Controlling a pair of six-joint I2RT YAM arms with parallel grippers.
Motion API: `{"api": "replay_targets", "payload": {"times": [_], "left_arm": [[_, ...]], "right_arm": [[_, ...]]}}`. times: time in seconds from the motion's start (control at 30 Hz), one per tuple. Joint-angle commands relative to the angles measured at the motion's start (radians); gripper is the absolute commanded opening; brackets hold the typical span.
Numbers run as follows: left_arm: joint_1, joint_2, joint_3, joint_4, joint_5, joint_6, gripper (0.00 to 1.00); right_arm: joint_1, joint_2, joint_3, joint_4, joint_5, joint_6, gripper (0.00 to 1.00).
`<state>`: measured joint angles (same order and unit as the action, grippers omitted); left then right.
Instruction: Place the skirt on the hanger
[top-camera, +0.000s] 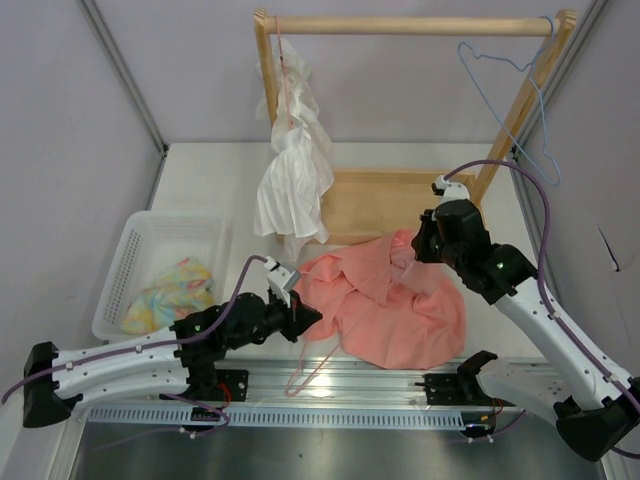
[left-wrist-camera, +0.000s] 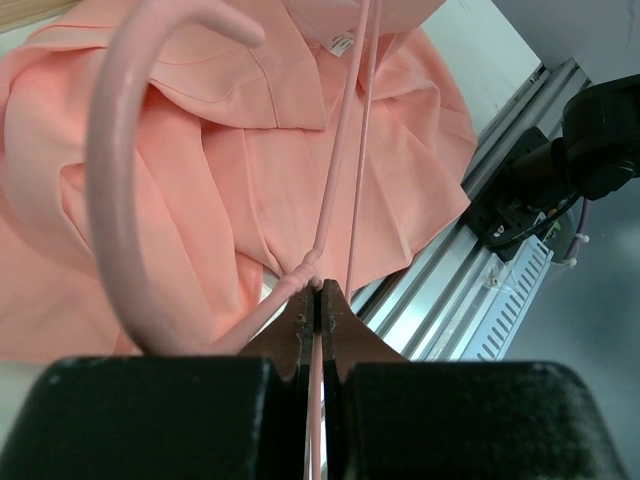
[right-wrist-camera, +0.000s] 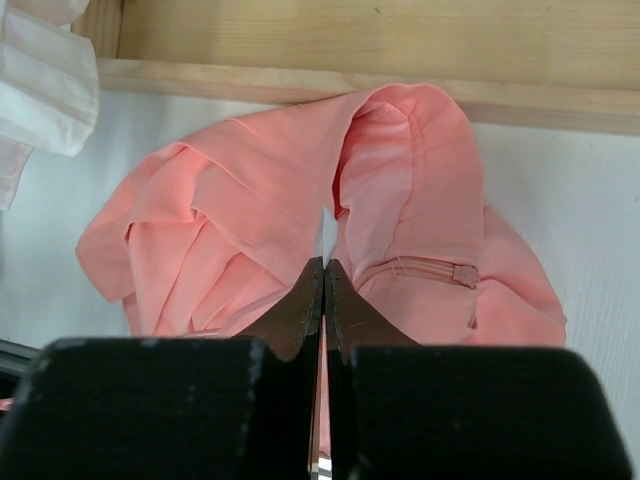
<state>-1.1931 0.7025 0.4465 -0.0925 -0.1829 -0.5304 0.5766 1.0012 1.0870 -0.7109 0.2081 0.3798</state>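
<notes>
Skirt (top-camera: 400, 310) crumpled on the tabletop (top-camera: 200, 180) between the two arms. The left fingers (left-wrist-camera: 295, 335) are pressed together on the twisted neck of the hanger (left-wrist-camera: 108, 180) (hook curling toward the wrist camera, wires running over the fabric). The right fingers (right-wrist-camera: 350, 315) pinch a raised skirt fold.

Your left arm (top-camera: 130, 355) stretches low along the bench's near edge, its hand (left-wrist-camera: 320, 290) pinched shut on the hanger (left-wrist-camera: 108, 180). Your right arm (top-camera: 520, 300) arches high, wrist tipped down, hand (right-wrist-camera: 323, 266) closed on the skirt (right-wrist-camera: 230, 210).
</notes>
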Motion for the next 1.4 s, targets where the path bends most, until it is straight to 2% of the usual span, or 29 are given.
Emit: {"api": "replay_targets", "payload": {"times": [0.0,0.23,0.4,0.57,1.1,1.37], "left_arm": [[-0.007,-0.058,0.006,-0.012,-0.035,0.024,0.0],[-0.007,-0.121,0.031,-0.046,-0.061,0.03,0.0],[-0.007,-0.045,0.044,0.013,0.006,0.046,0.0],[-0.007,-0.017,0.049,0.076,0.017,0.04,0.0],[-0.007,-0.011,0.077,0.073,0.034,0.03,0.0],[-0.007,0.026,0.098,0.121,0.033,0.04,0.0]], "right_arm": [[0.008,-0.026,0.011,-0.012,0.03,-0.016,0.0],[0.014,-0.041,-0.018,-0.007,0.036,-0.01,0.0],[0.014,-0.044,-0.024,-0.001,0.04,-0.009,0.0],[0.014,-0.046,-0.021,0.004,0.036,-0.012,0.0],[0.016,-0.05,-0.047,0.014,0.04,-0.012,0.0],[0.02,-0.044,-0.042,0.025,0.033,-0.009,0.0]]}}
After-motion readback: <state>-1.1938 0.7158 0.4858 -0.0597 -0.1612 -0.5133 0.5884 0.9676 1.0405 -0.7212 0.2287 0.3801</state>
